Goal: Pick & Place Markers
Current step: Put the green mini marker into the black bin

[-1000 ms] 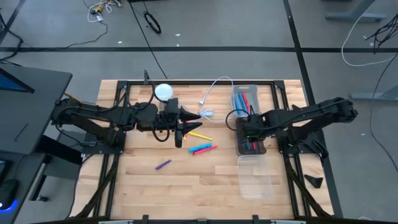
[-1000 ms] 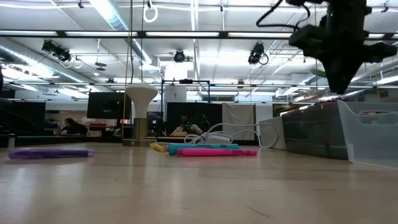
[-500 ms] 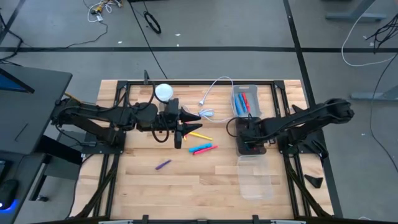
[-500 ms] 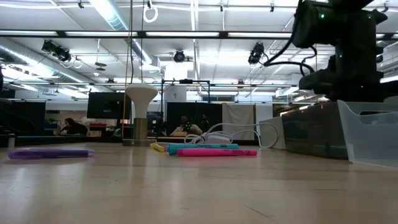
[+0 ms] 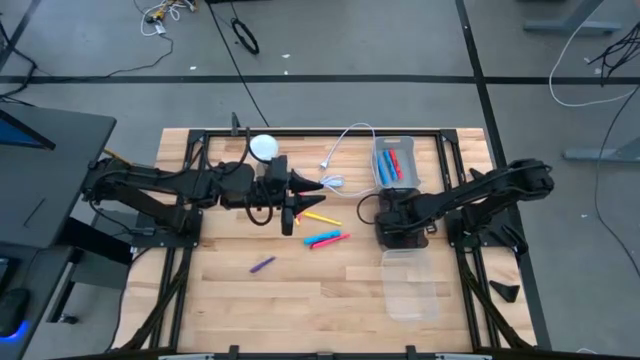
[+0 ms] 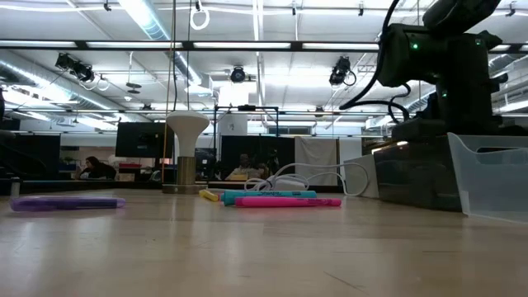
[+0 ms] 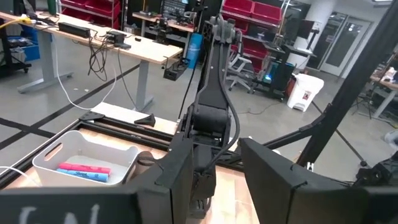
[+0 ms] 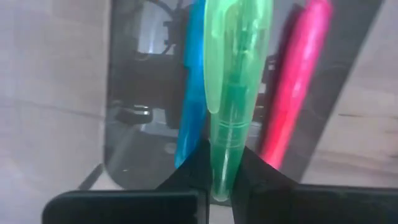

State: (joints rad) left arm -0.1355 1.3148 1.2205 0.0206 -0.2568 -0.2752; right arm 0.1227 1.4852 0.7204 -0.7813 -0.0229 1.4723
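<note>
Markers, short coloured plastic sticks, lie in two groups. Loose on the pale wooden plank surface [image 5: 330, 290]: a yellow marker [image 5: 320, 217], a blue marker [image 5: 322, 238] and a pink marker [image 5: 330, 241] close together near the middle, and a purple marker [image 5: 262, 265] lying apart, nearer the front edge. The low view shows the same blue marker [image 6: 268, 195] and pink one [image 6: 289, 201] side by side, the purple one [image 6: 66, 202] well off to the side. Stored: red and blue markers [image 5: 391, 163] in the clear plastic bin [image 5: 379, 150] at the far right of the surface.

Right claw [image 5: 403, 226]: lowered into the dark section of the bin, clenched on a translucent green marker [image 8: 233, 99], with a blue stick [image 8: 191, 87] and a pink stick [image 8: 292, 81] lying just beside it.

Left claw [image 5: 293, 213]: poised above the loose cluster, fingers parted, grasping nothing.

White cable [image 5: 340, 150]: coiled near the far edge.
</note>
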